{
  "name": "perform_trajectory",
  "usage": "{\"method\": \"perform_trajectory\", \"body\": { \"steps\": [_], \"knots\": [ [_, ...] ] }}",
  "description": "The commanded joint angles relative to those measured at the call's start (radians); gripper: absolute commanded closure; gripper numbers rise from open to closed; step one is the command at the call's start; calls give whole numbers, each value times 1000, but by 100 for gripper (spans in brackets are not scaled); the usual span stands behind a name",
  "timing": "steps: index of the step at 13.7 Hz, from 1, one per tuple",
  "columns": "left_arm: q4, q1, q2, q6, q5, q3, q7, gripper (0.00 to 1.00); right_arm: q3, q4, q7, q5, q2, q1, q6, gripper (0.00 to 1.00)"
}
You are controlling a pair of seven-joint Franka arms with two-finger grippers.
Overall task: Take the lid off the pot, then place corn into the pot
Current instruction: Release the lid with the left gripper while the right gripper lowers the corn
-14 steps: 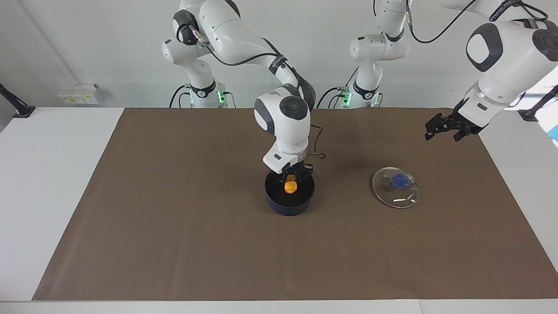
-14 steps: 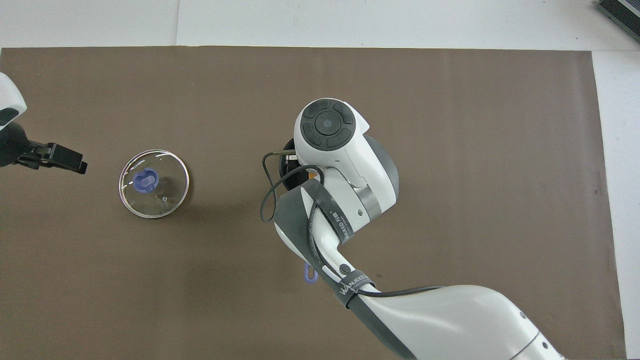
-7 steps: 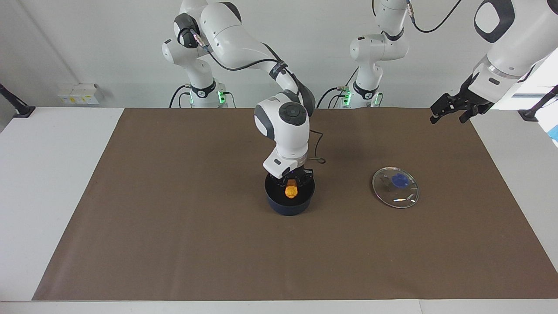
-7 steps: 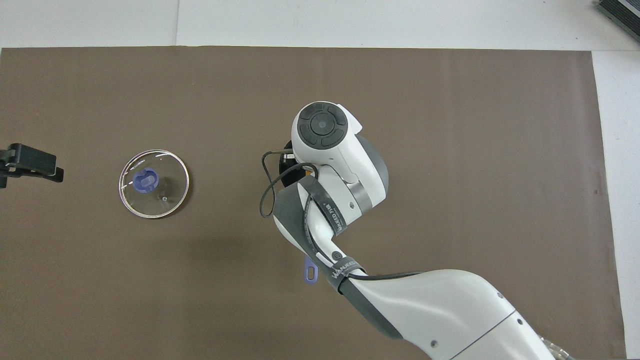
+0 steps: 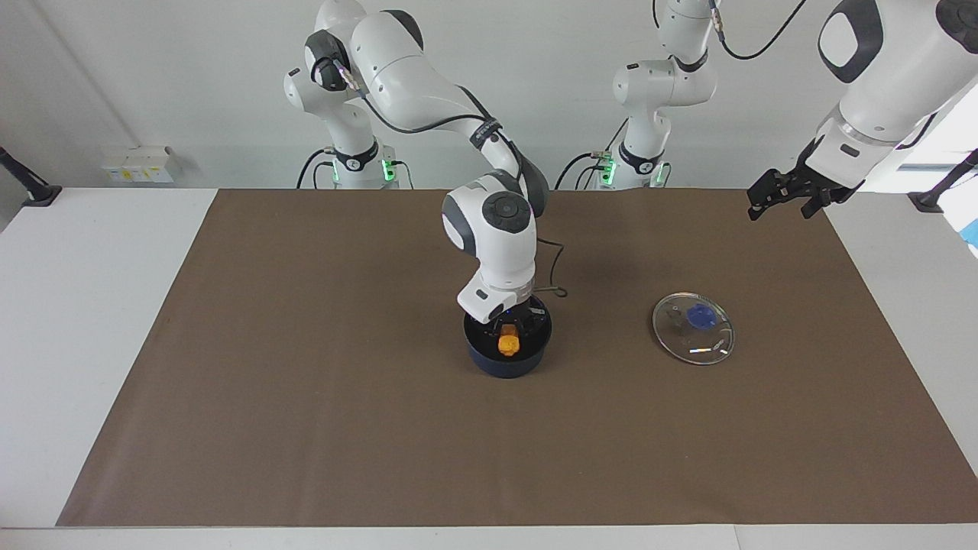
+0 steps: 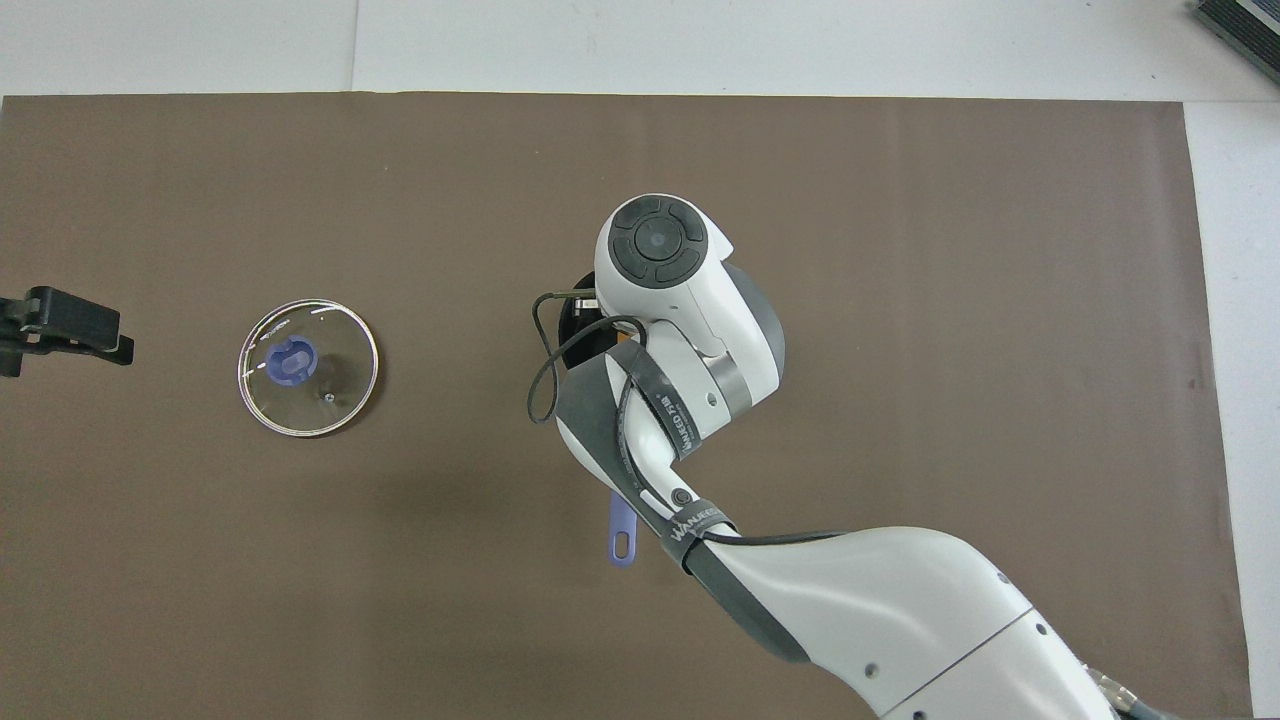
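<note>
Right arm, strap lettered "WANJEED", bent steeply down over the navy pot [image 5: 507, 359] at mid-bench; the right pincer [image 5: 509, 334], inside the pot's mouth, is clamped on the bumpy orange corn [image 5: 508, 344]. The glass lid [image 5: 693, 328], blue-knobbed, lies flat beside the pot, toward the left arm's end. The left pincer [image 5: 788, 200], spread wide and empty, waits raised above the brown mat [image 5: 306, 397].

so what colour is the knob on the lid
Blue, at the centre of the clear glass lid; it shows best in the overhead view.
</note>
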Motion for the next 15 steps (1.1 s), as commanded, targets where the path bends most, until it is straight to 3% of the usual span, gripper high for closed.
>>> {"method": "perform_trajectory", "body": {
  "steps": [1,3,4,8,12,15],
  "knots": [
    [31,-17,-2,-18,27,9,45,0,15,19,2,12,15,-12,9,81],
    [30,-15,-7,0,15,9,45,0,15,16,-1,5,13,-18,9,7],
    [23,-17,-15,4,13,9,45,0,15,16,1,2,10,-18,10,0],
    [23,-6,-16,2,11,9,39,0,13,16,2,-5,-8,-15,9,0],
    [22,-15,-15,25,11,9,49,0,-11,2,1,-6,-96,-27,4,0],
    [20,-17,-18,39,13,9,80,0,-22,-33,-94,-15,-197,-99,-48,0]
  ]
}}
